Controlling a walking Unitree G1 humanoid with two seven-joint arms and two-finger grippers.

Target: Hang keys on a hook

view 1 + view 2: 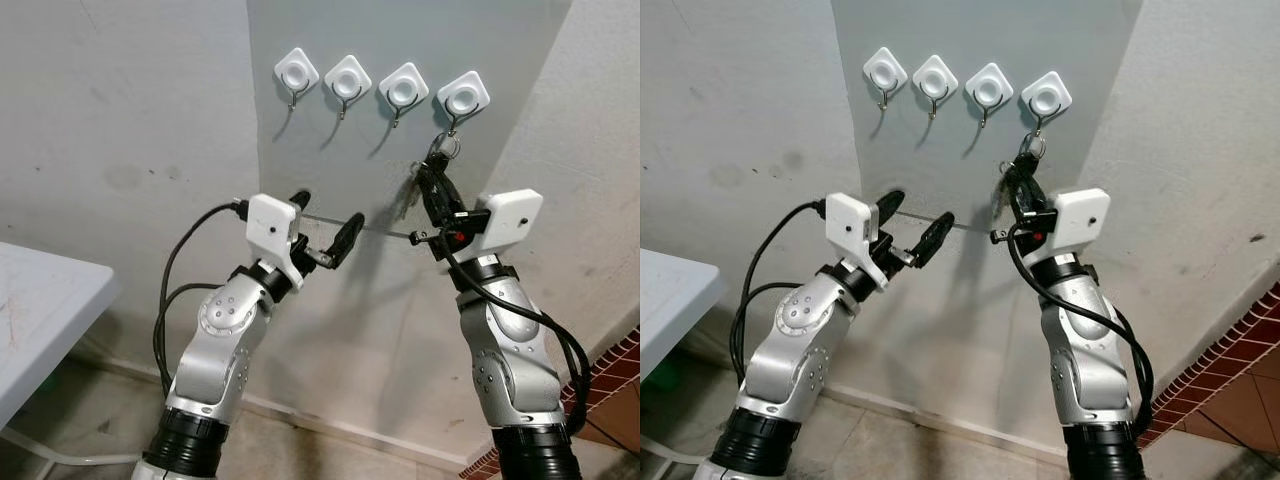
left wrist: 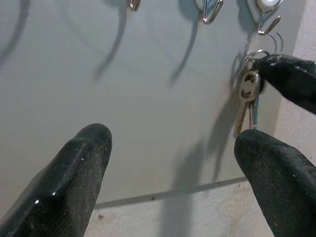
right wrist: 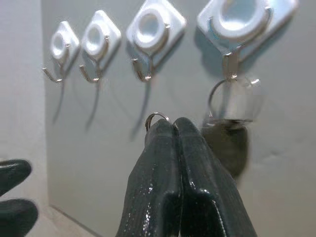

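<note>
The right gripper (image 1: 432,178) is reaching up toward the rightmost hook (image 1: 462,99) in a row of four white adhesive hooks on the grey wall panel (image 1: 400,200). Its fingers (image 3: 177,168) are pressed together, pinching the small key bunch (image 2: 248,94) at its ring, with the keys dangling below. A ring (image 3: 224,98) is hanging just under that hook's metal prong; whether it is already seated on the prong cannot be told.

The keys are looking light and rigid, but the bunch as a whole is loose and will swing and twist about the ring. The metal is smooth, so a pinch on the thin ring is likely to slip; holding the ring itself, close to the keys, keeps the loop free to go over the prong.

The left gripper (image 1: 327,222) is hovering lower, out in front of the wall, its fingers spread wide and holding nothing. The three other hooks (image 1: 347,78) are bare. A white desk (image 1: 40,300) is standing well to the left. Nothing is blocking the hook except the right fingers themselves, crowding close beneath the prong.
</note>
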